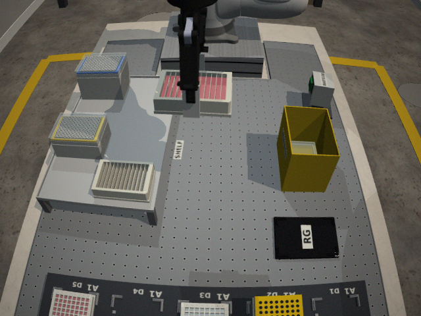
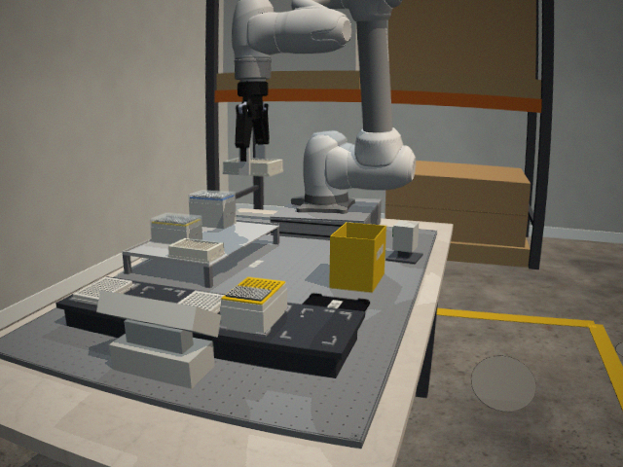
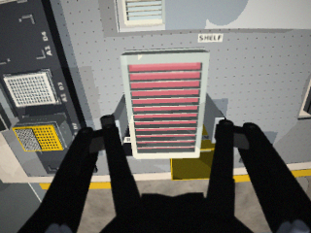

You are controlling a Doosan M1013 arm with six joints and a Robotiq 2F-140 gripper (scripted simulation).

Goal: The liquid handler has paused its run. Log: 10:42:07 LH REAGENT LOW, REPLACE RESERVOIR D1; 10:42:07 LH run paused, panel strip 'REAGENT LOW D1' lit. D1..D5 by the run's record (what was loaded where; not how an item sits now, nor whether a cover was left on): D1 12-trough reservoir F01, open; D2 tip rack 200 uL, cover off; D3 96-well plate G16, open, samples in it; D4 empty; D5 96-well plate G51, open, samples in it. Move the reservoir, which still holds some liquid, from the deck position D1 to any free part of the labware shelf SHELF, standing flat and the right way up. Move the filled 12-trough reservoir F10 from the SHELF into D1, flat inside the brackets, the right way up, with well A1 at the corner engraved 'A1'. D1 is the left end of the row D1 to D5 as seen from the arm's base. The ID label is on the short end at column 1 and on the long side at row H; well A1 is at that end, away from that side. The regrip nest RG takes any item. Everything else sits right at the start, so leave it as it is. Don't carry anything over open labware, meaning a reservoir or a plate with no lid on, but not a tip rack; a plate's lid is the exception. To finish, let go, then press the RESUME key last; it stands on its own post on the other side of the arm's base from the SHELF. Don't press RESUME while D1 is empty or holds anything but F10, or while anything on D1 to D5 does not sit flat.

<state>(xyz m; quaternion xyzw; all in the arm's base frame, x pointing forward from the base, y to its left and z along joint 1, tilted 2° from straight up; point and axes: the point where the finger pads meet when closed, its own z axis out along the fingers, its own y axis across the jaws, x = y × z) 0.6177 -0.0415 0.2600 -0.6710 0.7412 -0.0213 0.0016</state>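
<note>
Even, soft overhead light is falling; objects are casting soft grey shadows on the table (image 1: 217, 190); no glare; edges slightly coarse.

Matt black fingers, a pale plastic-looking reservoir (image 3: 165, 111), and a grey, dotted, metal-looking breadboard (image 1: 217, 190).

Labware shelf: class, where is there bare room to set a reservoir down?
The shelf is bare along its inner side, between the blue-rimmed tip box and the pale reservoir. Its outer side is crowded, with the yellow-rimmed box between them.
</note>
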